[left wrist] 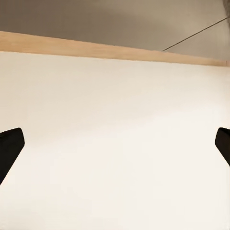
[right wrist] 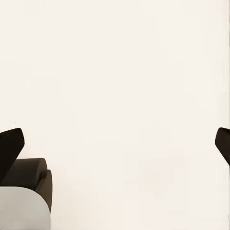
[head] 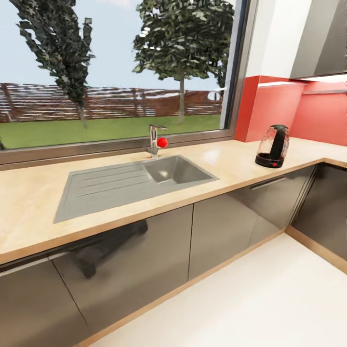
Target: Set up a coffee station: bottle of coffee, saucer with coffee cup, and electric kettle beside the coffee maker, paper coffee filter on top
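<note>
Left gripper (left wrist: 115, 148) spread wide, black fingertips (left wrist: 10, 146) at opposite edges of the left wrist view, nothing between them, pale cream floor (left wrist: 115, 143) beneath and a light wood plinth strip (left wrist: 96, 48) under dark grey cabinet fronts beyond. Right gripper (right wrist: 115, 148) likewise spread wide and empty, hanging over the same pale floor (right wrist: 124, 96), with a rounded grey-and-black part of the robot (right wrist: 26, 196) beside one fingertip.

Seen from the head: long light wood-coloured kitchen countertop (head: 29, 202) running beneath a wide window, grey stainless sink with drainboard (head: 130, 180) set into it. Behind the sink, a chrome tap with a red knob (head: 156, 140). Well to the right of the sink, near the red wall corner, the rounded clear glass electric kettle (head: 273, 146) with black base and black loop handle, upright on the countertop. Glossy dark grey cabinet fronts (head: 144, 255) below the sink.
</note>
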{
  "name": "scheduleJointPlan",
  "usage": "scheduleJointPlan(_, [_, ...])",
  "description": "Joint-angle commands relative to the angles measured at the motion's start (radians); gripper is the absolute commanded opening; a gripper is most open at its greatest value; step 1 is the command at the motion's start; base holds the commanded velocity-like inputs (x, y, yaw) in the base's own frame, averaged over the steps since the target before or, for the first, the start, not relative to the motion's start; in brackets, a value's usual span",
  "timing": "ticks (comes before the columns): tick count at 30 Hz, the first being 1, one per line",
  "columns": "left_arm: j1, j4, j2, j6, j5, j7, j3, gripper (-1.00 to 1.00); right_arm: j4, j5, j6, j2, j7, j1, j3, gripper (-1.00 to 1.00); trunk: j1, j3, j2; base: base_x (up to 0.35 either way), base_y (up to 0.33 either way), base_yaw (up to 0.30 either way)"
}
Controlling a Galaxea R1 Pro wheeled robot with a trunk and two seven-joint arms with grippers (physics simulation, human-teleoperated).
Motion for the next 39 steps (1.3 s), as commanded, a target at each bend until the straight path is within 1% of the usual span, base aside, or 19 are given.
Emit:
scheduleJointPlan(1, [0.000,0.001,0.000,-0.007,0.006,0.001,-0.007,1.00,0.001,-0.008,-0.003,0.000,0.001,-0.001,0.007,1.00,0.000,-0.001,0.000,0.245,-0.233,-0.020])
scheduleJointPlan(3, [0.000,0.001,0.001,-0.007,0.006,0.011,-0.001,1.00,0.001,-0.008,-0.003,0.000,0.001,-0.001,0.007,1.00,0.000,-0.001,0.000,0.249,-0.228,-0.014])
scheduleJointPlan(5, [0.002,0.001,0.001,-0.006,0.006,0.030,0.024,1.00,0.001,-0.008,-0.003,0.000,0.001,0.000,0.007,1.00,0.000,-0.001,0.000,0.255,-0.221,-0.007])
scheduleJointPlan(6, [0.002,0.001,0.001,-0.006,0.006,0.033,0.030,1.00,0.001,-0.008,-0.003,0.000,0.001,0.000,0.007,1.00,0.000,-0.001,0.000,0.258,-0.218,-0.004])
scheduleJointPlan(10, [0.002,0.001,0.001,-0.006,0.006,0.040,0.048,1.00,0.001,-0.008,-0.003,-0.001,0.001,0.000,0.006,1.00,0.000,-0.001,0.000,0.259,-0.217,-0.002])
scheduleJointPlan(21, [0.002,0.001,0.001,-0.006,0.006,0.043,0.056,1.00,0.001,-0.008,-0.003,-0.002,0.003,0.000,0.005,1.00,0.000,-0.001,0.000,0.257,-0.211,0.000])
scheduleJointPlan(25, [0.002,0.001,0.001,-0.006,0.006,0.043,0.056,1.00,-0.001,-0.009,-0.003,-0.002,0.003,-0.001,0.003,1.00,0.000,-0.001,0.000,0.150,-0.122,0.000])
scheduleJointPlan(26, [0.009,0.002,0.001,-0.006,0.006,0.046,0.058,1.00,-0.115,-0.033,-0.027,-0.060,-0.002,-0.004,-0.052,1.00,0.000,-0.001,0.000,0.006,-0.005,0.000])
scheduleJointPlan(27, [0.012,0.002,0.000,-0.006,0.006,0.046,0.058,1.00,-0.138,-0.041,-0.029,-0.066,-0.003,-0.004,-0.073,1.00,0.000,-0.001,0.000,0.005,-0.004,0.000])
scheduleJointPlan(28, [0.021,0.002,0.000,-0.007,0.006,0.046,0.061,1.00,-0.196,-0.056,-0.030,-0.074,-0.007,-0.004,-0.142,1.00,0.000,-0.001,0.000,0.003,-0.002,0.000])
scheduleJointPlan(29, [0.037,0.003,-0.001,-0.008,0.006,0.046,0.083,1.00,-0.404,-0.078,-0.031,-0.083,-0.013,-0.005,-0.344,1.00,0.000,-0.001,0.000,0.000,0.000,0.000])
scheduleJointPlan(30, [0.046,0.003,-0.002,-0.008,0.006,0.046,0.088,1.00,-0.484,-0.081,-0.031,-0.084,-0.014,-0.005,-0.385,1.00,0.000,-0.001,0.000,0.000,0.000,0.000])
scheduleJointPlan(32, [0.055,0.003,-0.002,-0.008,0.006,0.046,0.092,1.00,-0.567,-0.083,-0.030,-0.084,-0.015,-0.005,-0.411,1.00,0.000,-0.001,0.000,0.000,0.000,0.000])
scheduleJointPlan(34, [0.063,0.003,-0.003,-0.008,0.006,0.046,0.095,1.00,-0.654,-0.084,-0.028,-0.083,-0.016,-0.005,-0.428,1.00,0.000,-0.001,0.000,0.000,0.000,0.000])
scheduleJointPlan(35, [0.071,0.003,-0.004,-0.008,0.006,0.046,0.098,1.00,-0.742,-0.086,-0.015,-0.082,-0.017,-0.005,-0.438,1.00,0.000,-0.001,0.000,0.000,0.000,0.000])
scheduleJointPlan(37, [0.080,0.003,-0.008,-0.008,0.006,0.045,0.101,1.00,-0.834,-0.088,0.019,-0.081,-0.021,-0.005,-0.444,1.00,0.000,-0.001,0.000,0.000,0.000,0.000])
scheduleJointPlan(39, [0.089,0.003,-0.015,-0.009,0.006,0.046,0.103,1.00,-0.934,-0.090,0.078,-0.079,-0.028,-0.008,-0.448,1.00,0.000,-0.001,0.000,0.000,0.000,0.000])
